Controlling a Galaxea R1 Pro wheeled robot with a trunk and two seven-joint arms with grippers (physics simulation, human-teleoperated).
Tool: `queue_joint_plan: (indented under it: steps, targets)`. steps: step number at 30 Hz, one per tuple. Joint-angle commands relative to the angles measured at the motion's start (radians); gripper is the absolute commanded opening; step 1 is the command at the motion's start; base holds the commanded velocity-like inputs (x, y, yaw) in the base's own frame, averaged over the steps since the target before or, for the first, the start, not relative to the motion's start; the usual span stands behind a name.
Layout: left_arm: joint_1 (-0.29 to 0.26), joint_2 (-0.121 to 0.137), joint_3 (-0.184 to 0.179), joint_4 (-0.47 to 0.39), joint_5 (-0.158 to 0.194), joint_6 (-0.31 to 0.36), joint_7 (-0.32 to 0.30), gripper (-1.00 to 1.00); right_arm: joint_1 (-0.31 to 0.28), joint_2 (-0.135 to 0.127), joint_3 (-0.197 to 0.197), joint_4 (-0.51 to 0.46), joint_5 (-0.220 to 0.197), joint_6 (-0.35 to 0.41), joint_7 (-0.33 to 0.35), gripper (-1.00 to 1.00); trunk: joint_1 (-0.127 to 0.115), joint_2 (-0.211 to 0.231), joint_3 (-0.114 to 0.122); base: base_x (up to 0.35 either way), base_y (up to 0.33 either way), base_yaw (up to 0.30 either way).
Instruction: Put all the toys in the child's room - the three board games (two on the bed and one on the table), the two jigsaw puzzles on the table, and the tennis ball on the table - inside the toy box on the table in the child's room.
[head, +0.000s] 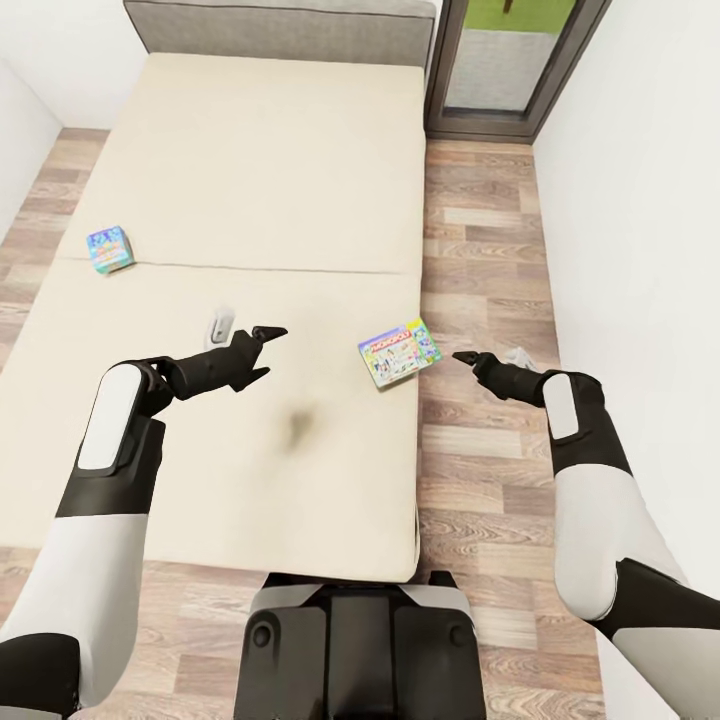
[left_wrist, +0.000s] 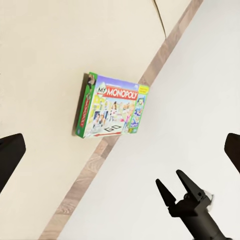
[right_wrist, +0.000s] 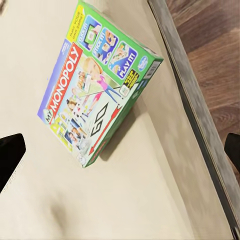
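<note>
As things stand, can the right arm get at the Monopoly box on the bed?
Probably yes. The Monopoly box lies flat near the edge of the bed, with nothing around it. The right gripper hangs just beside it over the floor, jaws open and pointing at it, with only open air between them.

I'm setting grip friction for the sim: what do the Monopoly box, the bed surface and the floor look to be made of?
Monopoly box: probably glossy printed cardboard; sharp folded edges, full-colour artwork.
Mattress: looks like matte beige fabric, with a seam and a shallow dent.
Floor: wood-look planks with visible grain and staggered joints; real wood or laminate can't be told.
</note>
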Motion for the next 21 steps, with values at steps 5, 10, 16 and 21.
queue_joint_plan:
  steps: [5, 10, 16, 21]
  targets:
    - [-0.001, 0.001, 0.001, -0.001, 0.011, 0.002, 0.010, 1.00, -0.010, 0.001, -0.004, -0.009, 0.002, 0.006, 0.007, 1.00, 0.001, -0.002, -0.009, 0.000, 0.000, 0.000]
    - [-0.001, 0.001, 0.001, -0.001, 0.011, 0.002, 0.010, 1.00, -0.016, 0.000, -0.003, -0.014, 0.001, 0.007, 0.007, 1.00, 0.001, -0.002, -0.017, 0.000, 0.000, 0.000]
    - [-0.001, 0.001, 0.002, -0.001, 0.011, 0.002, 0.010, 1.00, -0.021, 0.000, -0.003, -0.017, 0.000, 0.007, 0.007, 1.00, 0.001, -0.002, -0.027, 0.000, 0.000, 0.000]
    - [-0.002, 0.001, 0.002, 0.000, 0.011, 0.002, 0.010, 1.00, -0.028, 0.000, -0.003, -0.019, -0.001, 0.007, 0.007, 1.00, 0.001, -0.002, -0.035, 0.000, 0.000, 0.000]
